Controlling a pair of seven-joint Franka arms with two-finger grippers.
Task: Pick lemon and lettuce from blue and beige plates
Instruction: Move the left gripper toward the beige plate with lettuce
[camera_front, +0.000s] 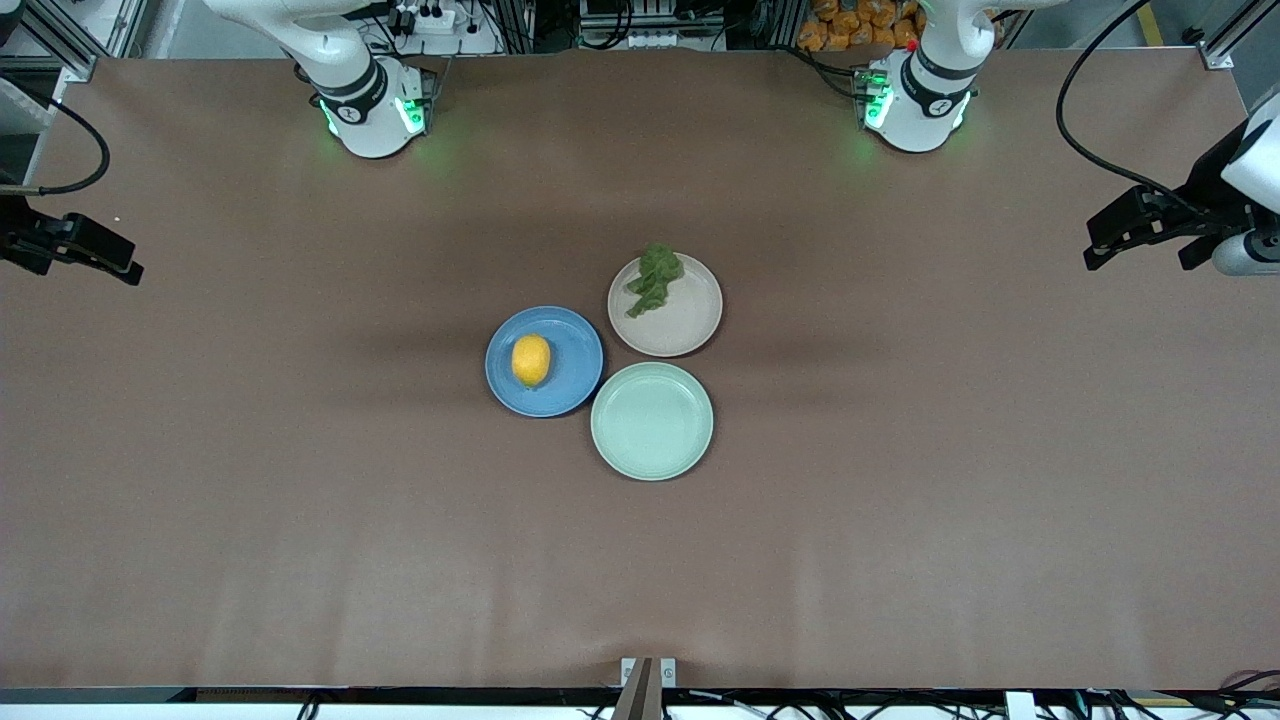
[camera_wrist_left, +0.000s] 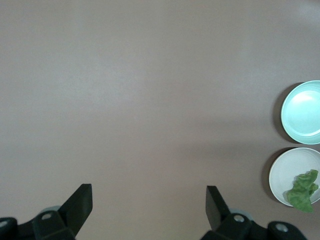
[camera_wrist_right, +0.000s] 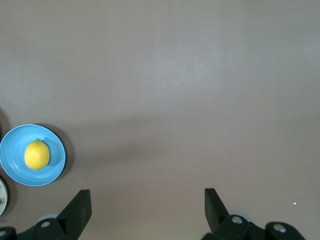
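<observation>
- You've got three round, shallow, rimmed plates bunched at the middle of the brown table (camera_front: 900, 560), rims touching or just about; nothing lies between them and either arm.
- The lemon (camera_front: 531, 360), smooth, oval and yellow-orange, sits on the blue plate (camera_front: 575, 375), toward the right arm's end of the cluster.
- The lettuce (camera_front: 654, 279), wrinkled, dark green and ragged-edged, lies on the beige plate (camera_front: 690, 320), spilling toward the rim nearest the robots' bases.
- The mint-green plate (camera_front: 651, 421) is nearest the front camera.
- Your left gripper (camera_front: 1140, 232) waits over the left arm's end of the table, well apart from the plates; its wrist view shows the fingers (camera_wrist_left: 80, 202) spread wide, holding nothing.
- Your right gripper (camera_front: 75, 250) hangs over the right arm's end, fingers (camera_wrist_right: 79, 209) just as wide and empty.
- The left wrist view catches the beige and mint plates at its edge but not the lemon; the right wrist view shows the blue plate with the lemon and only a sliver of another plate.
</observation>
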